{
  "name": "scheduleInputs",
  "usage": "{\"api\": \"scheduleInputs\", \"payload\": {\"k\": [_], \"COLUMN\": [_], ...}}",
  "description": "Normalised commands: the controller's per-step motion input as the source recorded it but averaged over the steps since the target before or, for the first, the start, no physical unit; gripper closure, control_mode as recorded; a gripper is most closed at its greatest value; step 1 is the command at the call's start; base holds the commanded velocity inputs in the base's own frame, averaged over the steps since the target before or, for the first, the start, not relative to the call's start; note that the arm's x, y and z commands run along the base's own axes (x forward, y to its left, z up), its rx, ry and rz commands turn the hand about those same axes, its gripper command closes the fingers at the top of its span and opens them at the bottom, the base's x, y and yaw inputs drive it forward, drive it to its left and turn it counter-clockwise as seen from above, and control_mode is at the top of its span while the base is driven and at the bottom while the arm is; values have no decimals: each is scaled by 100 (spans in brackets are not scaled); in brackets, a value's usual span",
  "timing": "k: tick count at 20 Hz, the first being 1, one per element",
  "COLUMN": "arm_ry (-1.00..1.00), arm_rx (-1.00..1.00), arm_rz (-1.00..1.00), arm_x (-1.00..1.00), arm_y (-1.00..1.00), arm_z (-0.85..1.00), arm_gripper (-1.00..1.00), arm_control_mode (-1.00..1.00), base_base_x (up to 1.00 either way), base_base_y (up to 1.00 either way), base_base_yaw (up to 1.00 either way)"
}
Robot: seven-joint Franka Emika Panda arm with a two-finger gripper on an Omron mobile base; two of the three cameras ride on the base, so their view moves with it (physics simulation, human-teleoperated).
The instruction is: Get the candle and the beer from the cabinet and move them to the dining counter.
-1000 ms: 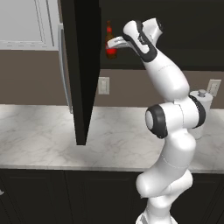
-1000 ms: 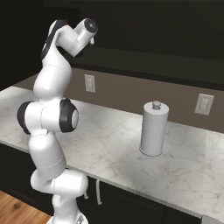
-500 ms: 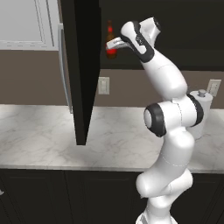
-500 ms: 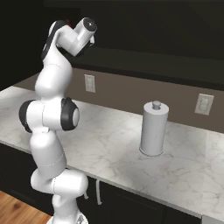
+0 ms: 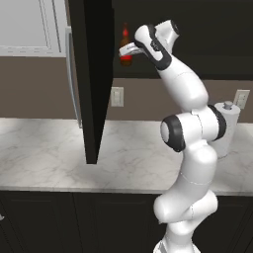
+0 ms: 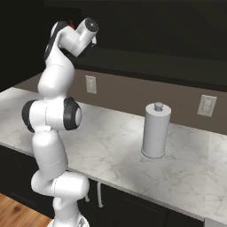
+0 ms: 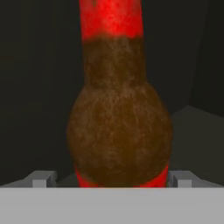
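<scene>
- Up high, the beer (image 5: 126, 48) stands inside the cabinet (image 5: 94, 74), on a shelf behind the open black door, at the upper left of the arm in the left base view.
- The bottle is upright: its long axis runs vertically, with the narrow red-topped neck pointing straight up and the red label low on the brown body.
- From the hand view the beer (image 7: 117, 122) sits dead centre and very close, its rounded brown shoulder between the two finger tips (image 7: 43, 179), the red neck rising out of the top of the picture.
- The gripper (image 5: 129, 49) is reached up to the bottle at about label height, its fingers pointing left into the cabinet.
- Its jaws are spread as wide as they go, one on each side of the bottle; I cannot tell whether either finger touches the glass, and nothing is clamped.
- The cabinet door hangs open, edge-on to the left base camera, with a long silver bar handle (image 5: 73, 79) on its left face.
- Below, a marble worktop (image 5: 44, 153) runs along the wall, with a white wall socket (image 5: 117, 96) above it.
- A grey paper-towel holder (image 6: 155, 131) stands upright on that worktop, to the right of the arm and well apart from the cabinet.
- In the right base view the hand (image 6: 82, 37) is raised against the dark upper cabinets, wrist toward the camera.
</scene>
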Motion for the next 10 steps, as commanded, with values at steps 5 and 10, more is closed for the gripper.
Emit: {"api": "scheduleInputs", "payload": {"k": [5,10], "arm_ry": [-1,-4], "arm_rx": [0,0], "arm_rz": [0,0], "arm_x": [17,18], "arm_y": [3,5], "arm_z": [-5,-6], "arm_gripper": [-100,-100], "arm_control_mode": [-100,-100], "base_base_x": [0,0], "base_base_y": [0,0], "base_base_yaw": [0,0]}}
